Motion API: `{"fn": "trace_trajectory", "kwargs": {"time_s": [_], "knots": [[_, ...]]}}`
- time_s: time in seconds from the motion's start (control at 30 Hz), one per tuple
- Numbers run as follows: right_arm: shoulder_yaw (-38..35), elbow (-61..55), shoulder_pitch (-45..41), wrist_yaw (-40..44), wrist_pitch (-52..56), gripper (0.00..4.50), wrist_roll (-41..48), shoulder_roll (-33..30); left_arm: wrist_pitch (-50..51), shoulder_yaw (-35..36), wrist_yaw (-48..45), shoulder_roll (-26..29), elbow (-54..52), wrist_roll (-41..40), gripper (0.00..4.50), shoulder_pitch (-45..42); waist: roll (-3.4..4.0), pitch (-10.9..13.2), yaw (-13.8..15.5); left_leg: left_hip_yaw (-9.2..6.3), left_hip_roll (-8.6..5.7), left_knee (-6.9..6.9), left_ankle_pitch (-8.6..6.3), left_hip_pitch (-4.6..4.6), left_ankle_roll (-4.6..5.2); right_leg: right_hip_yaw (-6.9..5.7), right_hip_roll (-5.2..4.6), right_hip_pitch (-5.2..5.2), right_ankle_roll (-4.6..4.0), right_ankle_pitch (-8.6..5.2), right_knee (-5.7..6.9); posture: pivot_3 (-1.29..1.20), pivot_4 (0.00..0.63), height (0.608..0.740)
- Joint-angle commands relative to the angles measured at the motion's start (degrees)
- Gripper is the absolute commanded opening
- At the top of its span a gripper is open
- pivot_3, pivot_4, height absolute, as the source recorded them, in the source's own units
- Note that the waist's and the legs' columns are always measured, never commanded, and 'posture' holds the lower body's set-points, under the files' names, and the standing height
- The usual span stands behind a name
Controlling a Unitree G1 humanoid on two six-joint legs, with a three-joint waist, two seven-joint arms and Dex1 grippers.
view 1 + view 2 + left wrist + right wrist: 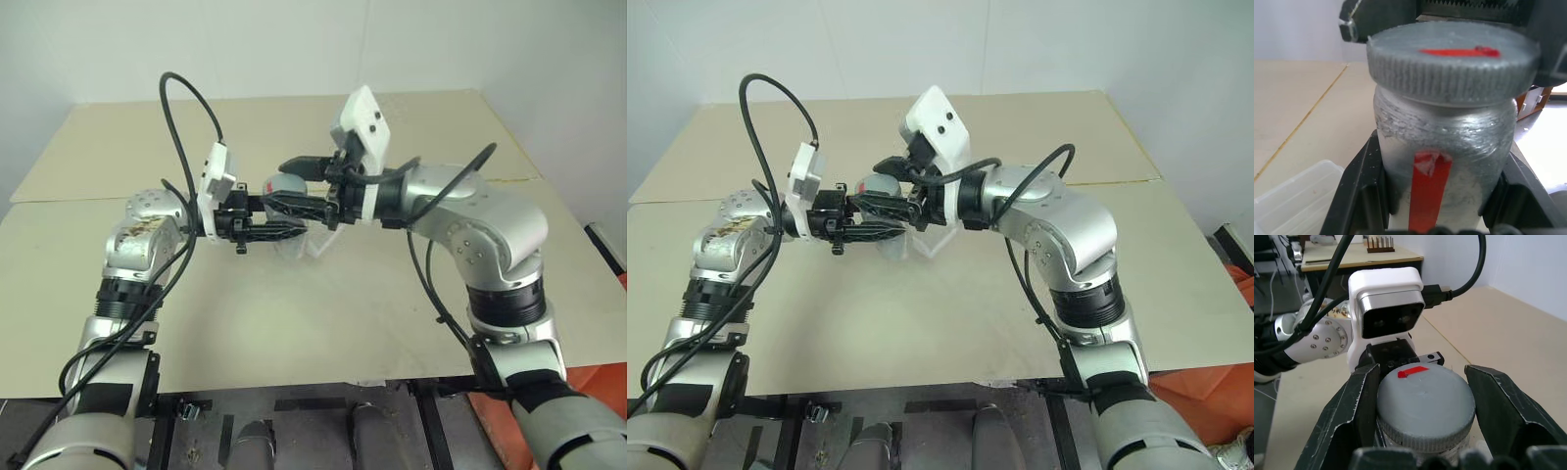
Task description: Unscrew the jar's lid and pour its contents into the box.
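both grippers (274,227) (294,186) closed, facing inward

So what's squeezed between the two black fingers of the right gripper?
The grey lid, still sitting on the jar. The right wrist view shows a finger on each side.

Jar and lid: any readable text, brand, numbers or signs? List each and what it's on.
No readable text anywhere.
lid: a red strip on the flat top, no letters.
jar: a red strip down the wall, blank; the red marking seen from the head view is too small to read.
box: clear plastic, no print visible.
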Motion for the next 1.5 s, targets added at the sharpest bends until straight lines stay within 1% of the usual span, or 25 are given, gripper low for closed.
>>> {"fn": "trace_trajectory", "kwargs": {"time_s": [0.03,0.13,0.23,0.33,0.4,0.47,0.53,0.6,0.7,0.83,0.9,0.97,1.0,1.03,1.1,1.13,1.2,1.27,1.37,1.4,1.43,1.5], "knots": [[-6.90,-0.86,-4.10,-1.74,1.36,2.71,3.30,-0.37,-1.66,-0.03,-0.23,0.95,-1.14,1.04,1.91,0.71,0.01,0.00,0.03,0.00,0.00,0.00,0.00,0.00,0.00,0.00,0.00,-0.01,0.00,0.00,0.00,0.00,0.150,0.740],[-8.57,-1.44,-3.92,-2.52,1.38,2.71,3.08,-2.03,-1.51,0.67,0.12,1.01,-0.58,1.02,1.91,0.30,0.01,0.00,0.10,-0.01,0.00,-0.01,0.00,-0.01,0.00,0.00,0.00,0.00,0.00,0.00,-0.02,0.00,0.150,0.740],[-9.86,-2.42,-1.13,-4.67,-0.39,2.71,-0.07,-5.23,-1.64,1.72,1.15,1.24,0.49,1.18,1.91,-0.26,0.01,0.00,0.24,-0.01,0.00,0.00,0.00,-0.01,0.01,-0.01,0.00,0.02,0.00,0.00,-0.02,0.00,0.150,0.740],[-10.50,-4.12,5.42,-6.51,-3.07,2.71,-3.70,-8.79,-2.15,3.49,3.81,1.52,1.58,1.36,1.91,-1.04,0.00,0.00,0.24,0.00,0.00,0.00,-0.01,-0.04,0.01,-0.01,0.00,0.01,0.01,0.00,-0.04,0.00,0.150,0.740],[-10.14,-5.65,12.40,-7.23,-5.23,2.71,-7.06,-11.87,-2.38,5.30,6.66,1.78,2.75,1.38,1.91,-1.83,0.00,0.00,0.30,0.01,-0.01,0.00,-0.01,-0.06,0.01,-0.01,-0.02,0.00,0.01,0.00,-0.04,0.00,0.150,0.740],[-11.45,-7.42,19.21,-8.74,-4.52,2.71,-7.65,-13.01,-2.76,6.42,9.55,2.43,3.56,2.17,1.91,-2.13,-0.01,0.00,0.47,-0.03,-0.01,-0.01,-0.02,-0.08,0.04,-0.04,-0.01,0.01,0.01,-0.01,-0.10,0.00,0.150,0.740],[-10.53,-8.81,26.67,-9.75,-6.22,2.71,-10.44,-14.21,-3.98,7.23,12.20,3.07,4.51,3.37,1.91,-2.00,-0.01,0.00,0.40,0.01,-0.03,0.01,-0.03,-0.11,0.05,-0.03,-0.04,0.00,0.02,-0.01,-0.08,0.00,0.150,0.740],[-9.29,-9.23,31.62,-10.59,-7.31,2.71,-12.74,-14.64,-4.53,7.79,14.67,3.21,5.11,4.21,1.91,-1.93,-0.01,0.00,0.19,0.01,-0.03,0.01,-0.03,-0.08,0.06,-0.02,-0.03,-0.02,0.01,-0.01,-0.06,0.00,0.150,0.740],[-6.33,-5.85,37.44,-13.43,-10.75,2.71,-17.83,-13.09,-4.26,8.16,18.56,2.84,4.28,5.26,1.91,-1.02,-0.01,0.00,0.06,0.03,-0.03,0.01,-0.03,-0.01,0.06,0.01,-0.02,0.01,0.01,-0.01,0.00,0.00,0.150,0.740],[-5.92,-1.86,38.82,-16.16,-12.81,2.71,-20.47,-9.70,-4.05,8.11,22.99,1.66,2.29,5.85,1.91,0.45,-0.01,0.00,0.10,0.02,-0.02,0.00,-0.03,0.07,0.05,0.03,-0.01,0.08,0.01,-0.01,-0.01,0.00,0.150,0.740],[-5.97,-1.84,39.05,-15.52,-12.57,3.44,-20.54,-9.23,-4.63,7.61,25.06,1.20,1.40,7.08,1.91,1.05,-0.01,0.00,0.17,0.02,-0.02,0.00,-0.02,0.05,0.04,0.02,-0.01,0.07,0.01,-0.01,-0.02,0.00,0.150,0.740],[-6.22,-3.53,39.58,-13.66,-12.13,3.98,-20.04,-10.41,-5.22,6.22,25.70,1.67,0.66,8.85,1.91,1.66,-0.01,0.00,0.22,0.01,-0.02,0.00,-0.02,0.04,0.04,0.02,-0.01,0.07,0.01,-0.01,-0.04,0.00,0.150,0.740],[-6.28,-4.21,39.82,-12.92,-12.33,4.33,-20.07,-11.04,-5.56,5.71,25.61,1.93,0.40,9.47,1.91,1.95,-0.01,0.00,0.26,0.01,-0.02,0.00,-0.02,0.04,0.04,0.02,-0.01,0.07,0.01,-0.01,-0.04,0.00,0.150,0.740],[-6.82,-5.61,39.83,-11.64,-11.87,4.47,-19.65,-12.39,-7.47,4.97,25.46,2.18,0.40,10.77,1.91,2.52,-0.01,0.00,0.29,0.01,-0.03,0.00,-0.02,0.03,0.04,0.02,-0.01,0.07,0.01,-0.01,-0.05,0.00,0.150,0.740],[-10.10,-9.88,38.93,-6.61,-9.36,4.47,-15.23,-16.05,-13.69,2.79,26.74,2.38,2.27,15.21,1.91,2.78,0.00,0.01,0.54,0.01,-0.03,0.00,-0.02,0.02,0.04,0.01,-0.01,0.08,0.01,-0.01,-0.08,0.00,0.150,0.740],[-11.68,-11.76,38.31,-4.31,-8.07,4.47,-12.75,-17.70,-16.47,2.17,28.18,1.95,3.88,17.05,1.91,2.26,0.00,0.01,0.81,0.02,-0.04,0.01,-0.02,0.01,0.04,0.01,-0.02,0.07,0.02,-0.01,-0.34,0.00,0.150,0.740],[-14.90,-14.35,36.20,-0.88,-3.77,4.47,-6.66,-20.12,-24.05,0.49,34.20,0.71,8.55,22.64,1.91,0.12,0.00,0.01,1.13,0.01,-0.03,0.00,-0.02,0.05,0.04,0.00,-0.01,0.13,0.01,0.00,-0.49,0.00,0.150,0.740],[-15.86,-15.77,33.34,1.20,1.16,4.47,-2.03,-22.46,-33.50,-2.57,41.42,0.39,14.27,30.45,1.91,-2.38,-0.01,0.00,1.62,0.03,-0.02,-0.01,-0.03,0.11,0.05,0.00,0.01,0.19,0.00,0.01,-0.51,0.00,0.150,0.740],[-16.31,-16.14,29.74,2.72,5.30,4.47,3.15,-23.34,-45.70,-8.50,52.15,0.44,23.83,42.13,1.91,-7.34,-0.05,0.00,2.13,0.00,-0.03,0.00,-0.03,0.11,0.05,-0.01,0.01,0.23,0.01,0.01,-0.59,0.00,0.150,0.740],[-15.66,-15.98,28.34,3.13,6.29,4.47,4.00,-23.83,-49.69,-12.18,58.29,0.96,27.28,48.66,1.91,-9.76,-0.05,0.00,2.35,0.01,-0.03,0.00,-0.03,0.08,0.05,-0.01,-0.01,0.24,0.03,0.02,-0.61,0.00,0.150,0.740],[-15.15,-15.86,27.40,3.29,7.02,4.47,4.48,-24.22,-52.65,-14.79,62.91,1.31,30.14,53.28,1.91,-11.61,-0.06,0.00,2.59,0.02,-0.06,0.02,-0.03,0.01,0.05,-0.01,-0.03,0.20,0.06,0.04,-0.64,0.00,0.150,0.740],[-13.73,-15.28,25.27,4.02,7.26,4.47,4.91,-24.65,-56.39,-22.44,75.66,1.02,35.75,65.20,1.91,-17.04,-0.06,0.01,3.16,0.03,-0.12,0.05,-0.03,-0.09,0.05,-0.01,-0.08,0.15,0.12,0.07,-0.65,0.00,0.150,0.740]]}}
